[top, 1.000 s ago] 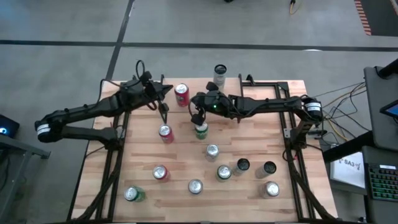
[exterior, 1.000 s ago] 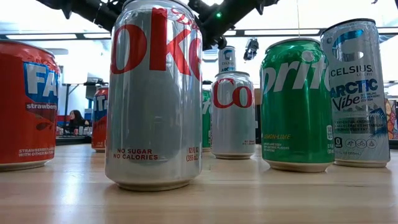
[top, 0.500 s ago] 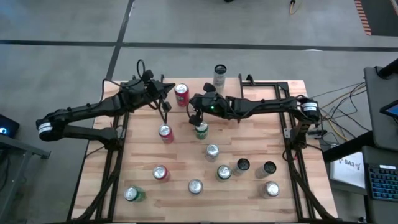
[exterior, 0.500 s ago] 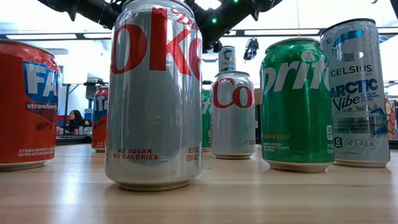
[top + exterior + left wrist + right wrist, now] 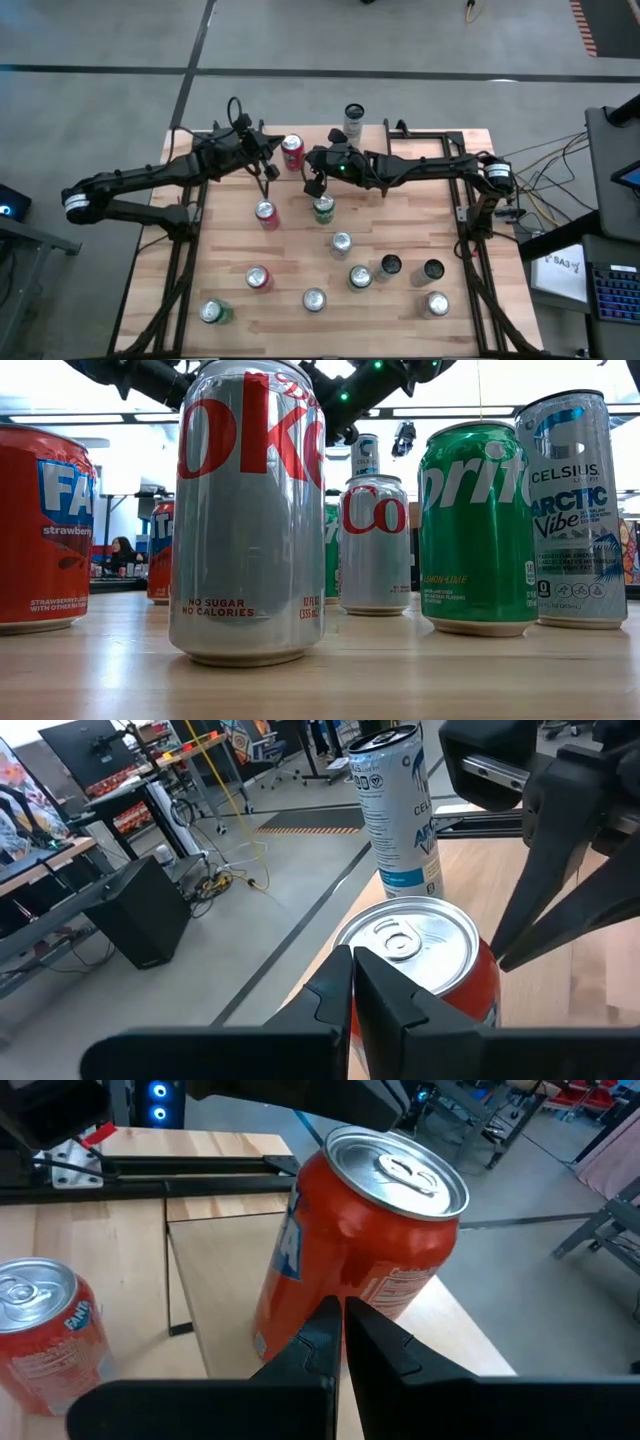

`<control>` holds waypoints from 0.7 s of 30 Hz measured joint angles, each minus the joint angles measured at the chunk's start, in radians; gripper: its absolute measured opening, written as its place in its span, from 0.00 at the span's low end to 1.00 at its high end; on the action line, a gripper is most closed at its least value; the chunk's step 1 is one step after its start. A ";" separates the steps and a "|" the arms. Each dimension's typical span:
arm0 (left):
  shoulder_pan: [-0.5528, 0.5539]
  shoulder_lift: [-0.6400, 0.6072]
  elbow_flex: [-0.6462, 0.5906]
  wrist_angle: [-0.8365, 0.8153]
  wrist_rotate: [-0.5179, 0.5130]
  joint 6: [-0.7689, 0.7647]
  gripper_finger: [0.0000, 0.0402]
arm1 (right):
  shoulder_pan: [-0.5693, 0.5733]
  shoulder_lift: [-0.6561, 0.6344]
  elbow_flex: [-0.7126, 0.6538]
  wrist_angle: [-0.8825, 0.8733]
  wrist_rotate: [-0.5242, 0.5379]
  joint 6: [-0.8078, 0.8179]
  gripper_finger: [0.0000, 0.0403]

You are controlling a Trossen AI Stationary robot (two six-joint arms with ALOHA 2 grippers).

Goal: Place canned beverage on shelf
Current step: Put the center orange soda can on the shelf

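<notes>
The left gripper (image 5: 268,184) is pinched tight and holds nothing. It hangs over the far part of the worktop (image 5: 400,310), just beside a red can (image 5: 291,151). In the left wrist view its two dark fingers (image 5: 345,990) press together, with the silver top of that red can (image 5: 425,955) right past them. A tall white and blue can (image 5: 398,810) stands a bit farther off, near the far edge.

The right gripper (image 5: 313,187) is pinched tight too, and it is empty. It hangs close to the left one, just beside a green can (image 5: 323,209). Its wrist view shows the same red can (image 5: 355,1270) just past its closed fingers (image 5: 335,1340). That can stands on a lighter wooden board, the shelf (image 5: 225,1295). Another red can (image 5: 45,1330) stands on the worktop near it.

More cans stand apart on the near half of the worktop. From table height, a big silver can (image 5: 250,510), a green can (image 5: 477,525) and a red can (image 5: 40,530) stand upright in front.
</notes>
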 joint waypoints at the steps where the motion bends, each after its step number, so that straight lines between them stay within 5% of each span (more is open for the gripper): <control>1: 0.000 0.000 0.000 0.000 0.000 -0.003 0.00 | -0.001 0.000 0.000 0.001 0.000 -0.003 0.02; 21: -0.001 -0.003 0.001 -0.028 0.022 -0.121 0.00 | -0.037 0.000 0.000 0.028 0.000 -0.039 0.02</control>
